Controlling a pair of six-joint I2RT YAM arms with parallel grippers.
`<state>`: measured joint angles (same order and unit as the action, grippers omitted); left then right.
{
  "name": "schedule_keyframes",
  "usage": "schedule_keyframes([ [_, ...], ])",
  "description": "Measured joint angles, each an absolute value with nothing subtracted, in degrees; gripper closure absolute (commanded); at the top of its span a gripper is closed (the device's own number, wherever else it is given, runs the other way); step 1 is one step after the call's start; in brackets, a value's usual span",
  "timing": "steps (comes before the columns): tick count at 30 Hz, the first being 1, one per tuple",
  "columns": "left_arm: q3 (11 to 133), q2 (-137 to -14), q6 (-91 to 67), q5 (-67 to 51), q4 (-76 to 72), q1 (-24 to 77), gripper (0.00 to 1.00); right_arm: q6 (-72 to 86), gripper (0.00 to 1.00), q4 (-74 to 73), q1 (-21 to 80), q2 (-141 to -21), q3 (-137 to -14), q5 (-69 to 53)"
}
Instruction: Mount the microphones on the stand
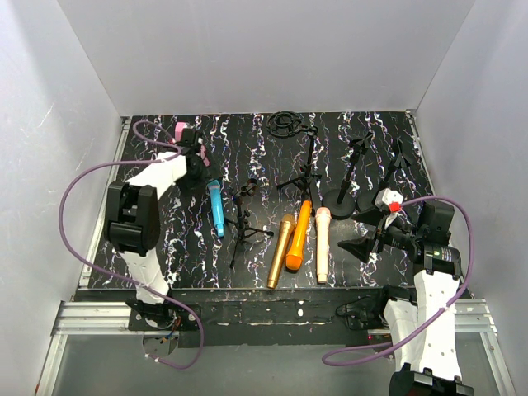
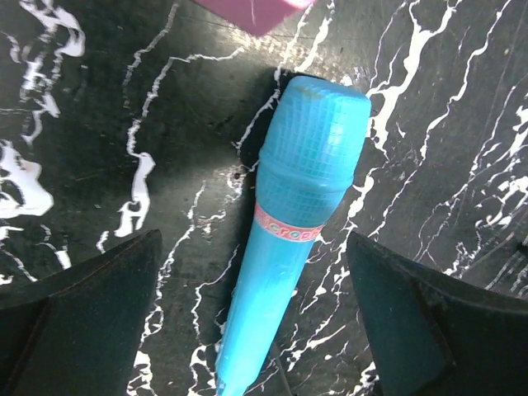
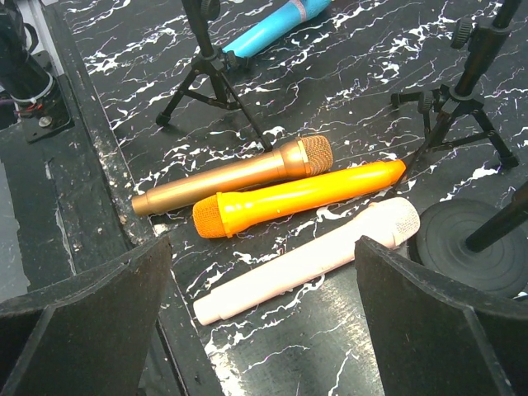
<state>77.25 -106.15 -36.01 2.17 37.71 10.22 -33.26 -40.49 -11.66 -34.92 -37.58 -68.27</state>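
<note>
Four microphones lie flat on the black marbled table [image 1: 165, 247] and none sits on a stand, so the task looks to be at its very start. Taking the small tripod stand [image 1: 246, 216] near the table's middle as the mark, the cyan-blue microphone [image 1: 217, 210] lies alone just to its left, head pointing away from the arms' bases; the gold microphone [image 1: 280, 252], the orange microphone [image 1: 299, 235] and the peach-pink microphone [image 1: 322, 243] lie side by side to its right, gold nearest and peach-pink farthest, with the orange one's head turned toward the near edge, opposite to its neighbours. The left gripper [image 2: 253, 242] hangs over the cyan-blue microphone with its jaws spread wide and nothing in them, one finger on each side of the barrel below the head; that straddle across the slim body seems chosen so a closing pinch would catch it squarely. A pink block [image 2: 252, 10] sits just beyond that microphone's head, farther from the tripod stand, close enough that a careless descent might nudge it. The right gripper [image 3: 262, 247] is likewise wide and empty, poised well to the right of the tripod stand and facing the three grouped microphones, the peach-pink one closest to it; it appears to be waiting or lining up, though which microphone it favours cannot be told.
</note>
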Motion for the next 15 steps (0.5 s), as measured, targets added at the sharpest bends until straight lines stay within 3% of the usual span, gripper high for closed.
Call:
schedule_keyframes([
  [15,79.7,-111.3,-36.1,9.6,41.4,16.7,0.44,-33.3,0.02,-40.5,-11.7,-34.8,-37.6,-68.3],
])
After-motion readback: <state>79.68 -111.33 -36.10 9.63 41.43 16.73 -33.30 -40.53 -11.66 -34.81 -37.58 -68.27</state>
